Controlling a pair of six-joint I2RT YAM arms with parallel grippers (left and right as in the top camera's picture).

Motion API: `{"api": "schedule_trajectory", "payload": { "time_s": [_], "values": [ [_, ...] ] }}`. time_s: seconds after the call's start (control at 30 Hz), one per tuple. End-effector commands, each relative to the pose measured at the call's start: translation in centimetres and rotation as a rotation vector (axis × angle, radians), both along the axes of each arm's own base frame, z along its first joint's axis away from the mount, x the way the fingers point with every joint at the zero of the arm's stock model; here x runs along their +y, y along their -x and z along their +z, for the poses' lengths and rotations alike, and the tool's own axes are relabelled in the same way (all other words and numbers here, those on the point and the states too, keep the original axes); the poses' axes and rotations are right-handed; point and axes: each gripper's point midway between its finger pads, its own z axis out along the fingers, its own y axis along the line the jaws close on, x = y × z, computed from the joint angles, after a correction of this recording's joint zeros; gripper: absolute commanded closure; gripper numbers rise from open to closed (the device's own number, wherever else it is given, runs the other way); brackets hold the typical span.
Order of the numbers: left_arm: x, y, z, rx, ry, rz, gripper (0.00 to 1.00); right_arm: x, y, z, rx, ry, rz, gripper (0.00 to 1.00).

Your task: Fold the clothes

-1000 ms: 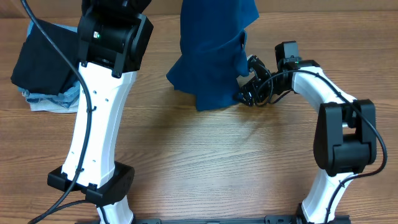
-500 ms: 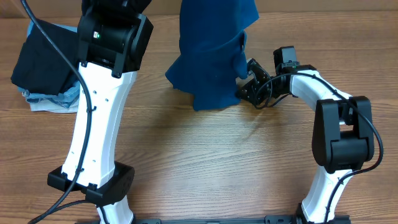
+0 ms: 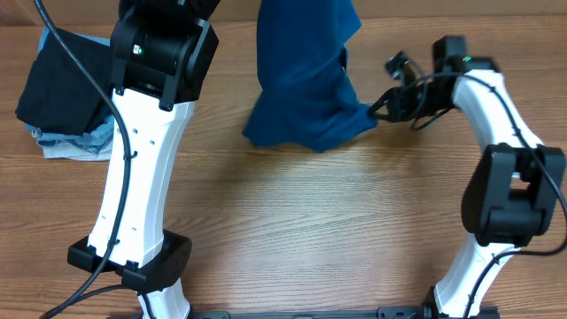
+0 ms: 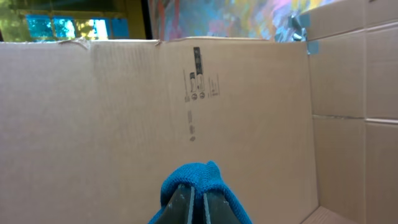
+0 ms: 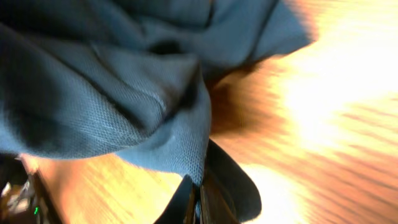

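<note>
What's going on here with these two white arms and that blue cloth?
Two robot arms are handling a blue T-shirt, to fold it. The left gripper pinches a bunch of it and holds it up, so it hangs toward the table. The right gripper is shut on a lower corner, drawn out sideways. A black garment lies in a pile aside.

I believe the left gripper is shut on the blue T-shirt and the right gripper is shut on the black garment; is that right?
Not quite: the right gripper is also shut on the blue T-shirt, pinching its edge, as the right wrist view shows. The left gripper does hold it. The black garment lies apart.
</note>
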Motion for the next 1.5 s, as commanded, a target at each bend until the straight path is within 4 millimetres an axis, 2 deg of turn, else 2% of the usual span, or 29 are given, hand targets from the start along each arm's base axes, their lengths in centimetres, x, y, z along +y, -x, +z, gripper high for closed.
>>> {"api": "schedule_trajectory", "payload": {
  "time_s": [0.0,0.1,0.17,0.23,0.3,0.37,0.4,0.5,0.53,0.57,0.63,0.67,0.7,0.87,0.97,1.07,1.13,1.23,1.27,1.37,1.47],
  "values": [
    [1.8,0.4,2.0,-0.072,-0.007,0.103,0.96,-3.6,-1.9,6.9,-0.115,0.121,-0.112,0.96],
    [3.4,-0.2,2.6,-0.097,0.000,0.208,0.96,-5.1,-2.4,11.3,-0.161,0.158,-0.173,0.96],
    [3.7,-0.5,2.3,-0.087,-0.009,0.228,0.96,-6.5,-2.7,13.8,-0.195,0.209,-0.221,0.96],
    [4.3,-1.1,1.2,-0.043,-0.029,0.251,0.96,-8.8,-2.8,18.1,-0.265,0.285,-0.303,0.96],
    [4.9,-1.6,0.1,-0.003,-0.054,0.266,0.96,-10.8,-2.4,21.4,-0.335,0.343,-0.363,0.96],
    [5.5,-2.1,-1.5,0.055,-0.089,0.279,0.96,-12.9,-1.9,23.3,-0.368,0.385,-0.421,0.96],
    [5.8,-2.4,-3.0,0.103,-0.132,0.286,0.96,-14.1,-1.6,23.8,-0.375,0.395,-0.450,0.96],
    [6.4,-2.7,-5.7,0.192,-0.201,0.295,0.96,-17.5,-1.2,24.4,-0.379,0.411,-0.528,0.96],
    [6.9,-2.9,-5.7,0.194,-0.194,0.303,0.96,-19.0,-1.1,24.8,-0.393,0.419,-0.563,0.96],
    [7.4,-2.9,-4.8,0.170,-0.169,0.309,0.96,-20.1,-1.1,25.6,-0.422,0.428,-0.586,0.96],
    [8.4,-2.5,-1.7,0.088,-0.081,0.323,0.96,-21.3,-0.6,29.0,-0.521,0.444,-0.629,0.96],
    [8.6,-2.2,-0.6,0.057,-0.062,0.327,0.96,-21.4,-0.4,30.2,-0.557,0.448,-0.638,0.96],
    [9.1,-1.6,0.7,0.026,-0.044,0.332,0.96,-21.2,0.1,32.5,-0.629,0.454,-0.648,0.96],
    [11.3,0.1,3.3,-0.034,-0.017,0.369,0.96,-20.2,2.3,39.2,-0.839,0.462,-0.685,0.96],
    [11.9,1.0,4.2,-0.058,-0.019,0.342,0.96,-19.7,3.6,41.0,-0.892,0.463,-0.691,0.96],
    [11.9,2.5,4.2,-0.019,-0.014,0.306,0.96,-19.0,5.3,42.7,-0.937,0.466,-0.696,0.96],
    [12.1,4.3,4.5,0.027,0.033,0.285,0.96,-18.2,7.1,44.2,-0.980,0.469,-0.700,0.96],
    [12.8,8.2,5.6,0.049,0.072,0.268,0.96,-16.8,10.5,46.8,-1.059,0.472,-0.706,0.96],
    [13.1,9.7,6.0,0.053,0.082,0.265,0.96,-16.0,12.2,47.8,-1.090,0.474,-0.709,0.96],
    [13.6,13.2,6.5,0.073,0.102,0.246,0.96,-14.7,15.2,49.3,-1.143,0.472,-0.709,0.96],
    [12.0,15.7,5.9,0.136,0.119,0.113,0.96,-12.0,17.1,50.1,-1.191,0.397,-0.623,0.96]
  ]
}}
